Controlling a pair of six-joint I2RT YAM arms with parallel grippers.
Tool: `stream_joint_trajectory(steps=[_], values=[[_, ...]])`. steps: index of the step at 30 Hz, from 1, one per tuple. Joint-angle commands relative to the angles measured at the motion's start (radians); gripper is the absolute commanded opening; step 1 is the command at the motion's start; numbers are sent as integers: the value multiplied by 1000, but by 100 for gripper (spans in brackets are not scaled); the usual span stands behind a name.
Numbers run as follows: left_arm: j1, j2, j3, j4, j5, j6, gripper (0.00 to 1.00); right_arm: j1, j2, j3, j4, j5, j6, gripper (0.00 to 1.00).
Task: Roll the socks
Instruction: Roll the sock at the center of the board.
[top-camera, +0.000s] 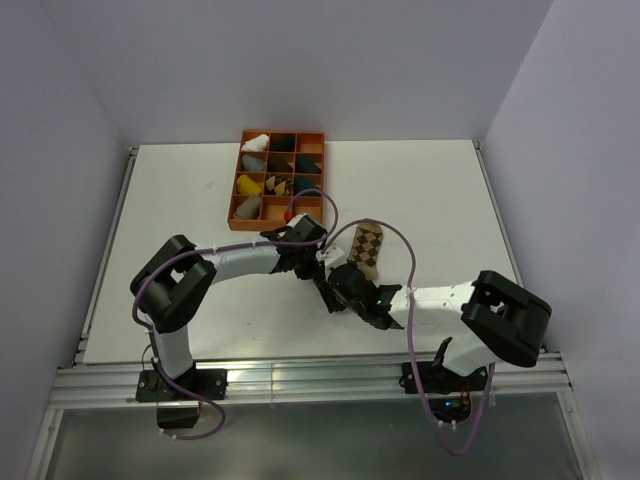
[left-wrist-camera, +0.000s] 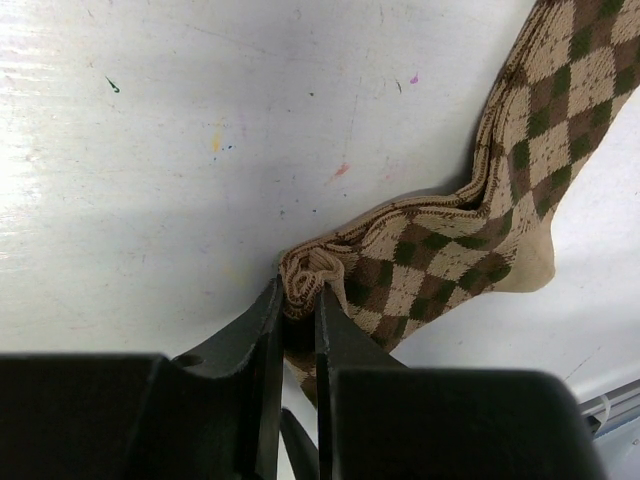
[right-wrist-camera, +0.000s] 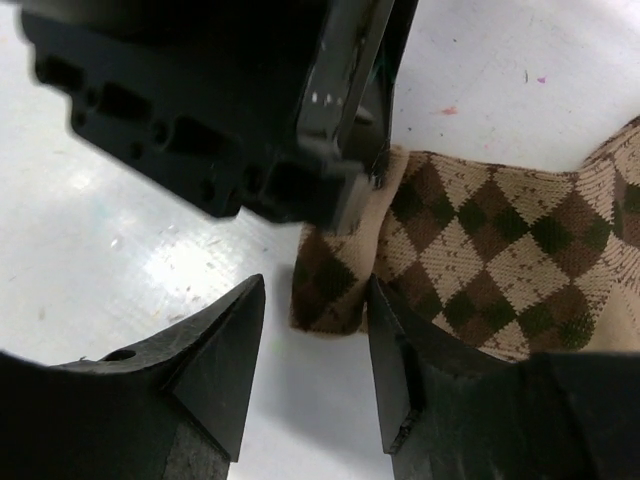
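The argyle sock (top-camera: 368, 248) lies on the white table (top-camera: 180, 200), its near end curled into a small roll (left-wrist-camera: 305, 275). My left gripper (left-wrist-camera: 299, 300) is shut on that rolled end. My right gripper (right-wrist-camera: 315, 300) is open just in front of the sock's folded edge (right-wrist-camera: 330, 295), its right finger (right-wrist-camera: 395, 340) touching the fabric. The sock's diamond pattern fills the right of the right wrist view (right-wrist-camera: 500, 260). The left gripper's body (right-wrist-camera: 230, 110) sits above the sock in that view. The plain tan sock with the striped cuff is out of view.
An orange divider tray (top-camera: 318, 137) with several sock bundles stands at the back of the table. Both arms meet at the table's middle, near the front. A cable loops over the sock (top-camera: 400, 240).
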Motion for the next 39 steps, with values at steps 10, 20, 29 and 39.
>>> stream_joint_trajectory(steps=[10, 20, 29, 39], values=[[15, -35, -59, 17, -26, -13, 13, -2, 42, 48, 32, 14, 45, 0], [63, -185, -206, 161, -37, -72, 55, -249, 27, -19, 154, -474, 222, 0], [61, -221, -293, 299, -17, -103, 55, -448, 205, -75, 384, -836, 424, 0], [56, -253, -361, 445, -14, -111, 56, -574, 375, -133, 670, -1028, 614, 0]])
